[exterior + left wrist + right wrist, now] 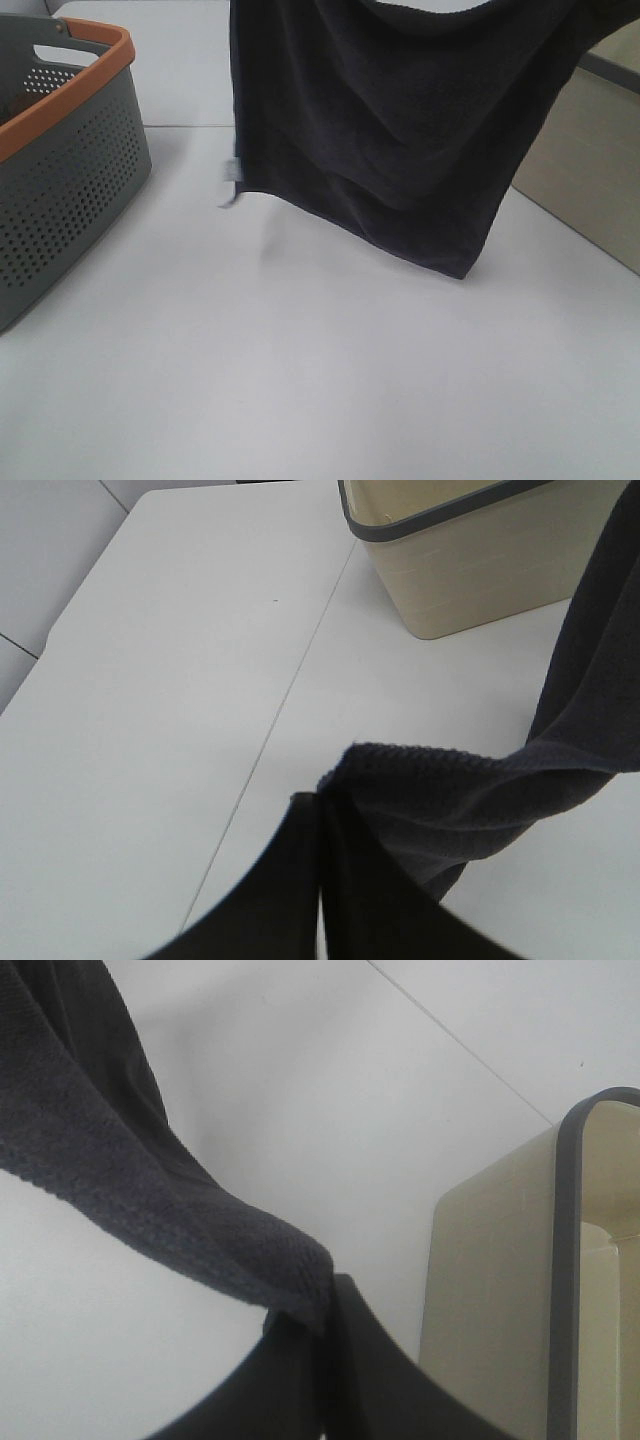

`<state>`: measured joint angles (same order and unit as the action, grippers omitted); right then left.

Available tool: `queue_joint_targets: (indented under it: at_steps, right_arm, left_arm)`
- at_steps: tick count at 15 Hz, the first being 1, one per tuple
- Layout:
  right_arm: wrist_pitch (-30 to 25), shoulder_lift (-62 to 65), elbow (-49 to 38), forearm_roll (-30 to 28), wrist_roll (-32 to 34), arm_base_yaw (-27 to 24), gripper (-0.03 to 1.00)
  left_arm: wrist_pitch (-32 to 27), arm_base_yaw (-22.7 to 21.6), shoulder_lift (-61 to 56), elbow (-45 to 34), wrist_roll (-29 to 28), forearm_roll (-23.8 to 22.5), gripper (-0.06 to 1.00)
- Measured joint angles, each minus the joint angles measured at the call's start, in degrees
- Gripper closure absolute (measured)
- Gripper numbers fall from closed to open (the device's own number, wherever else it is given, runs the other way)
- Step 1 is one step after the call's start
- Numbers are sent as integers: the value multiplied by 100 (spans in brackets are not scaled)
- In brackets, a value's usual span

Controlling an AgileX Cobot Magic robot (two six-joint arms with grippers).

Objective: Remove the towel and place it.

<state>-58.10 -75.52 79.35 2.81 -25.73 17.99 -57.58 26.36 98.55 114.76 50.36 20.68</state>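
Both arms' jaws pinch the towel at its upper hem, likely a sound hold, as the soft, light cloth droops right of the basket.

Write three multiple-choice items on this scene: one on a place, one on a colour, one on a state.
1. Where does the grey basket stand in the high view?
A. at the left of the table
B. at its right
C. in its middle

2. What colour is the basket's rim?
A. blue
B. orange
C. white

3. How is the towel now?
A. folded flat on the table
B. lying in the basket
C. hanging in the air, held at two places

Answers:
1 A: the basket fills the left edge of the high view, while the beige bin is at the right.
2 B: an orange band runs along its top.
3 C: the left claw and the right claw each pinch the cloth, and it drapes between them.
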Motion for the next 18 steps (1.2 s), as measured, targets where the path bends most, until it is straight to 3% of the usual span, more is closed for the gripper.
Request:
queue_joint_targets:
  at_steps: [4, 7, 9, 10, 11, 15, 18]
  right_arm:
    - [126, -195, 17, 0, -17, 0, 97]
    - [636, -527, 46, 0, -63, 0, 97]
    - [1301, -814, 57, -6, -143, 0, 97]
    - [2206, -1043, 57, -52, -212, 0, 97]
    - [2670, -1123, 57, -126, -212, 0, 97]
    - [4320, -1455, 63, -309, -218, 0, 97]
    - [5443, -1908, 63, -344, -327, 0, 97]
  left_arm:
    - [-223, 0, 11, 0, -344, -516, 94]
    - [115, 0, 183, 0, -745, -1180, 94]
    - [487, 0, 395, 0, -974, -1541, 94]
    - [1020, -6, 619, 0, -1140, -1799, 94]
    - [1369, -57, 751, 0, -1283, -1908, 94]
    - [2664, -395, 1049, 0, -1874, -2172, 94]
    - [3409, -516, 1238, 0, -1925, -2223, 94]
